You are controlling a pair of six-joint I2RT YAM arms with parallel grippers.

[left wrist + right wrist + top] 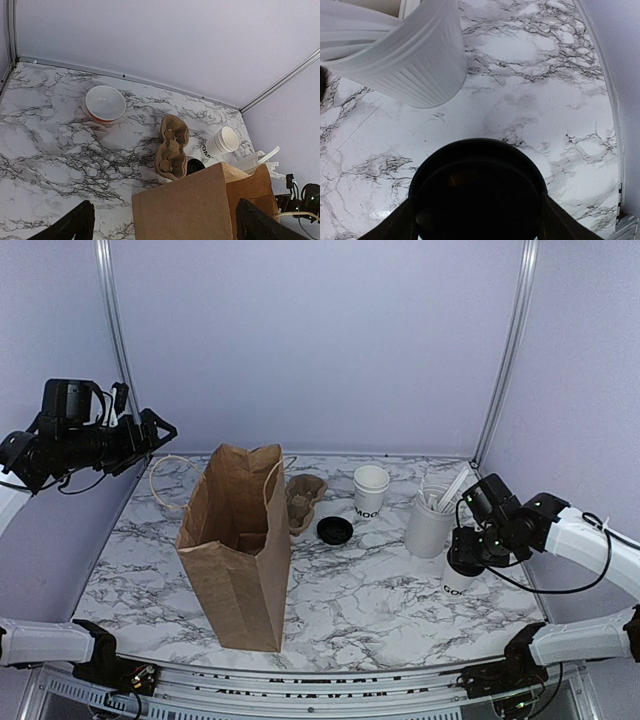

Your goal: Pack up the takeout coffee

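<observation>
The takeout coffee (457, 582) stands on the marble table at the right, a white cup with dark lettering. Its round black lid (477, 190) fills the lower part of the right wrist view. My right gripper (468, 558) comes down over it, and the fingers (402, 222) are closing in on both sides of the lid. An open brown paper bag (237, 550) stands upright left of centre. High above the table's left edge, my left gripper (160, 430) is open and holds nothing; its wrist view looks down on the bag's top (200, 205).
Just behind the coffee is a tall white cylinder with utensils (430, 518). Stacked lidless cups (369, 490), a loose black lid (334, 530) and a pulp cup carrier (303, 502) sit behind the bag. A white bowl (105, 103) lies at the back left.
</observation>
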